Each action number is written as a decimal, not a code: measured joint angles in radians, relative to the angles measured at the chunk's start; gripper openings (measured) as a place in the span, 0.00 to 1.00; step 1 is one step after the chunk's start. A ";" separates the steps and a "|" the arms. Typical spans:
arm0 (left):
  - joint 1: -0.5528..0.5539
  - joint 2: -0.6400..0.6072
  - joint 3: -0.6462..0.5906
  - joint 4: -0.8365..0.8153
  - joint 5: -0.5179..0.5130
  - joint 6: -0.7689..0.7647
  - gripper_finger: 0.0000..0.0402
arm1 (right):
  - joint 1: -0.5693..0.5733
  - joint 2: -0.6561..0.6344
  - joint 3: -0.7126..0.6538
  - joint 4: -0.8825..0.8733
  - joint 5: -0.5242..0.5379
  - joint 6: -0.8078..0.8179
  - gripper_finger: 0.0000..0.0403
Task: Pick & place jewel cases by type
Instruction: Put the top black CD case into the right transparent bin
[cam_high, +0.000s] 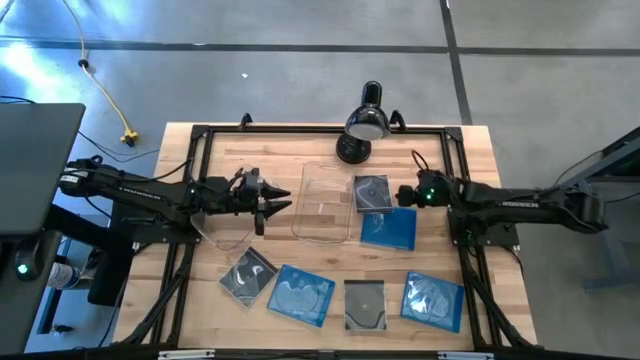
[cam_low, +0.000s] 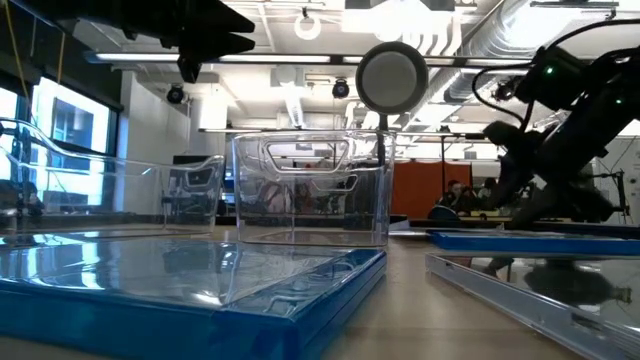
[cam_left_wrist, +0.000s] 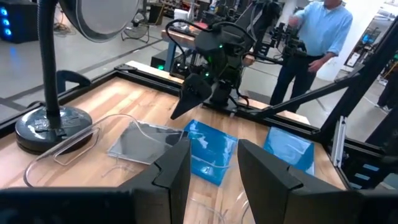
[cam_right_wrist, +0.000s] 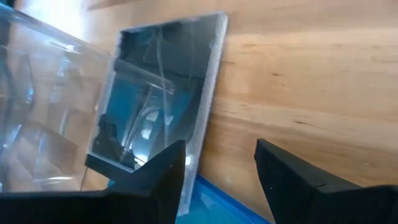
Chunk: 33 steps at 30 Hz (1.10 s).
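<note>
Several jewel cases lie flat on the wooden table. A dark case (cam_high: 371, 192) and a blue case (cam_high: 388, 228) sit right of the middle clear bin. A dark (cam_high: 247, 275), a blue (cam_high: 302, 295), a dark (cam_high: 365, 303) and a blue case (cam_high: 433, 300) line the near side. My right gripper (cam_high: 405, 195) is open and low beside the dark case (cam_right_wrist: 161, 93), by the blue case's far edge (cam_right_wrist: 217, 199). My left gripper (cam_high: 270, 205) is open and empty, raised between the two bins; its wrist view shows a blue case (cam_left_wrist: 208, 149) ahead.
Two clear bins stand on the table: one in the middle (cam_high: 322, 205), one under the left arm (cam_high: 222, 230). A black desk lamp (cam_high: 365, 125) stands at the far edge. A black frame rims the table. A person (cam_left_wrist: 317, 37) stands beyond the right side.
</note>
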 joint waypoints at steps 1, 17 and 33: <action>0.000 0.000 0.000 0.000 0.000 0.000 0.33 | -0.011 0.015 0.000 0.010 -0.014 -0.001 0.46; 0.000 0.000 0.000 -0.011 0.018 -0.028 0.33 | -0.084 0.297 0.002 0.291 -0.216 -0.001 0.45; 0.000 0.000 0.000 -0.030 0.026 -0.030 0.33 | -0.085 0.426 -0.001 0.531 -0.264 -0.028 0.42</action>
